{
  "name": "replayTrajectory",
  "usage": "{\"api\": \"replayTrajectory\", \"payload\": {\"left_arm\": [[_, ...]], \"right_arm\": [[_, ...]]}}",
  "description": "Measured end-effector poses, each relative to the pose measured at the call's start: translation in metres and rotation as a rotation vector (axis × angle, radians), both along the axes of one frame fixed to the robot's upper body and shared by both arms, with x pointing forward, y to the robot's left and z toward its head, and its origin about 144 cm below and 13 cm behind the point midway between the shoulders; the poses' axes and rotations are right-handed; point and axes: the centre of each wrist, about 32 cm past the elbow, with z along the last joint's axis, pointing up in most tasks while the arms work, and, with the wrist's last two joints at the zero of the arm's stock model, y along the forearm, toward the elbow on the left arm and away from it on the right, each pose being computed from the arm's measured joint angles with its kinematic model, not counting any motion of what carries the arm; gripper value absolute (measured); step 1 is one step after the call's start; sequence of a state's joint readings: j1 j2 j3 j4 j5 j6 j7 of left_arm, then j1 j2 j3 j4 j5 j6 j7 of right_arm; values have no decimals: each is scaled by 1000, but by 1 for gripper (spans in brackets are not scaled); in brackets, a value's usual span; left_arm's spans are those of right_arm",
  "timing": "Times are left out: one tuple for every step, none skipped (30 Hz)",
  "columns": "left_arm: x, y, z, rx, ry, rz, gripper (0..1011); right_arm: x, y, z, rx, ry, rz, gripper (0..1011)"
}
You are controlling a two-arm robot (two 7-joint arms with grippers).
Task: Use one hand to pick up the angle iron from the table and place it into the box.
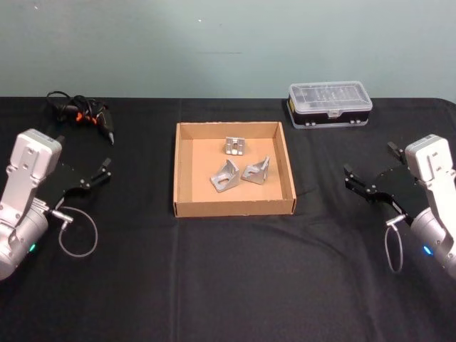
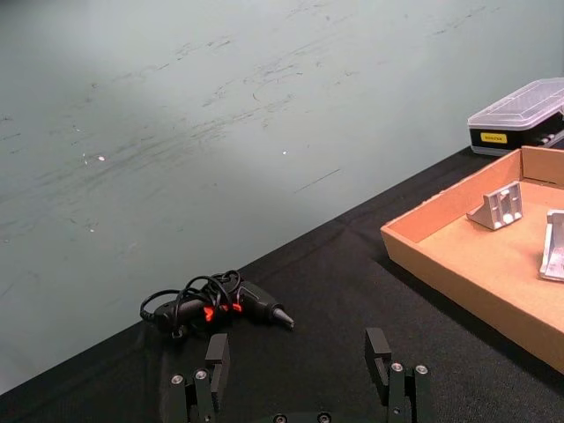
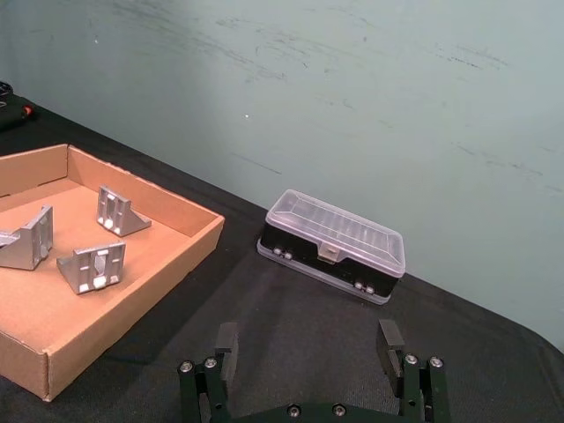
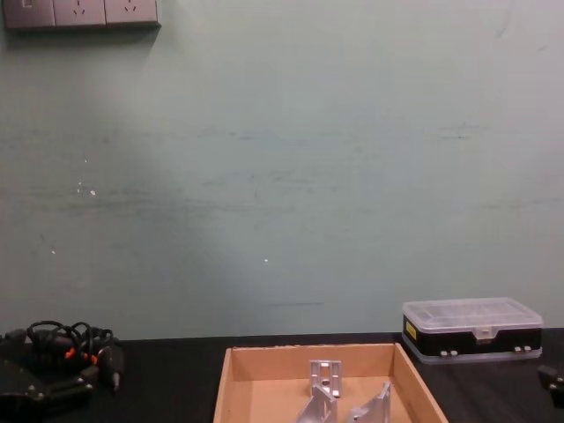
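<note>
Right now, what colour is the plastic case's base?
Black, under a clear lid, on the plastic case; right wrist view shows it best.

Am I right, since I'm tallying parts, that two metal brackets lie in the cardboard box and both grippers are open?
Not quite: three brackets lie in the box, as the head view shows. The left gripper and the right gripper are indeed open.

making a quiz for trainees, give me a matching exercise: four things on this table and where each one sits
Things:
1. angle irons
2. clear-lidded plastic case
3. black tool with coiled cable
4. cardboard box

Places:
A. far left of the table
B. middle of the table
C. inside the box
D. far right, behind the box

Pairs: 1-C, 2-D, 3-A, 4-B
</note>
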State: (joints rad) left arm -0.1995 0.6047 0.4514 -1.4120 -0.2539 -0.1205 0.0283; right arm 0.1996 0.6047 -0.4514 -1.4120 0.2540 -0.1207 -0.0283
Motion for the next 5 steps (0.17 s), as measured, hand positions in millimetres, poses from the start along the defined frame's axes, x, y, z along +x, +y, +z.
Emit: {"api": "replayTrajectory", "payload": {"left_arm": [[0, 0, 0, 0, 0, 0, 1011], [0, 0, 0, 0, 0, 0, 1011], [0, 0, 0, 0, 0, 0, 1011], [0, 0, 0, 0, 0, 0, 1012], [0, 0, 0, 0, 0, 0, 1011]], "right_arm": [[0, 0, 0, 0, 0, 0, 1000], [0, 0, 0, 0, 0, 0, 1000], [0, 0, 0, 0, 0, 0, 1000], [0, 0, 0, 0, 0, 0, 1000], [0, 0, 0, 0, 0, 0, 1000]]}}
